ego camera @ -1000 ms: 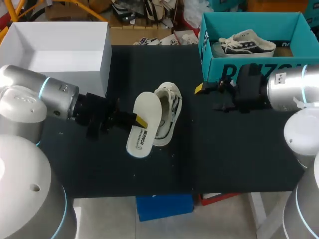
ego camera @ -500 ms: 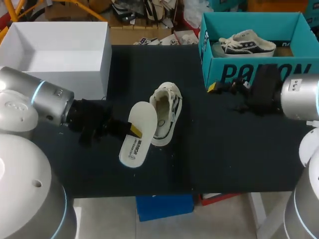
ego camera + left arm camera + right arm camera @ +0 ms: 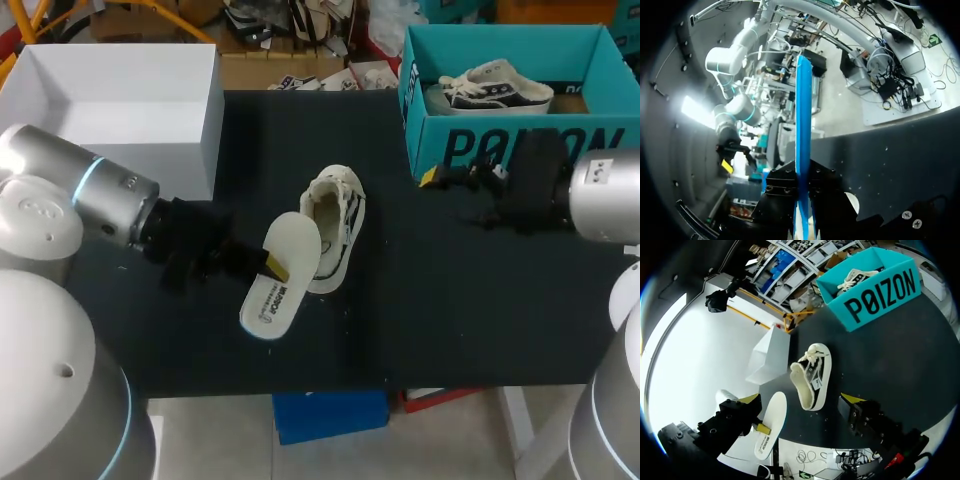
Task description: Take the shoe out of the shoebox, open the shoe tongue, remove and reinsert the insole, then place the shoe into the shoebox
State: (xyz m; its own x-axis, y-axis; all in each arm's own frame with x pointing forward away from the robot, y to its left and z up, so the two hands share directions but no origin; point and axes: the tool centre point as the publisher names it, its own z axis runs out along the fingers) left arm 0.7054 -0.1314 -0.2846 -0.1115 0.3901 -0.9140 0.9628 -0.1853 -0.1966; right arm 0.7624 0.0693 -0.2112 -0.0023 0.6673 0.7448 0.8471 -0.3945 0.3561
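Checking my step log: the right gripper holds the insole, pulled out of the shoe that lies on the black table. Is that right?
No. The left gripper, not the right, holds the insole, as the head view shows. The shoe does lie on the black table.

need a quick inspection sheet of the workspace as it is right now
surface: black table, bare where visible.
job's things: shoe on the table; insole out of it, beside it; teal shoebox holds another shoe.
clutter: white box at the rear left.
pincers: left pincer shut on the insole; right pincer open, holding nothing, in front of the shoebox.
cables: loose ones around the equipment beyond the table.
surroundings: shoes, boxes and a yellow frame behind the table; a blue box and a red box under its front edge.
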